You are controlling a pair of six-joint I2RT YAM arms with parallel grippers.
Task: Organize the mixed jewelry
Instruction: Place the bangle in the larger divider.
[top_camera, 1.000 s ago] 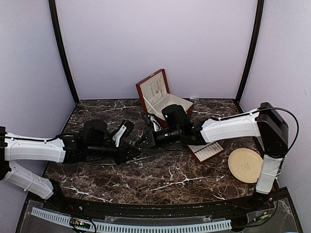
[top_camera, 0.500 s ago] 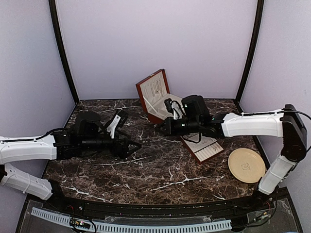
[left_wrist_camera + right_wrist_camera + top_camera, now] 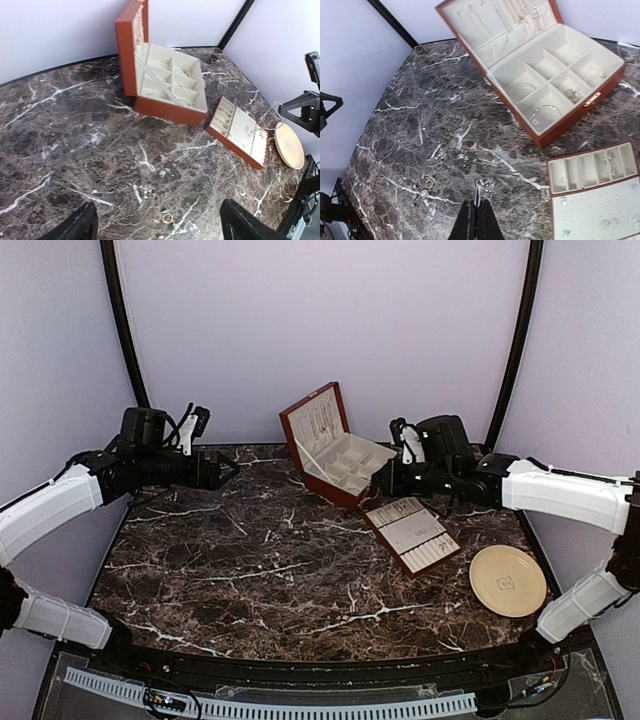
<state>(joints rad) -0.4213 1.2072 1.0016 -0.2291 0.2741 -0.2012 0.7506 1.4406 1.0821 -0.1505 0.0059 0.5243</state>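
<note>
My right gripper [image 3: 476, 204] is shut on a small silvery jewelry piece [image 3: 484, 188] that sticks out past its tips. In the top view the right gripper [image 3: 378, 481] hovers just right of the open red-brown box [image 3: 352, 492]. A gold ring [image 3: 428, 184] and a few tiny silvery specks [image 3: 419, 193] lie loose on the marble. The left wrist view shows that ring [image 3: 167, 218] on the table between my wide-open left fingers [image 3: 75, 227]. The left gripper [image 3: 226, 471] is raised at the back left, holding nothing.
The box [image 3: 600, 86] has cream compartments with fine pieces in them. Its removed tray [image 3: 392, 535] lies flat to the right, with small pieces on its lining [image 3: 592, 212]. A round beige plate [image 3: 508, 581] sits near the right front edge.
The left gripper opened and drew up and back to the far left. The right arm, still shut, swung right from the table's middle to beside the box.
</note>
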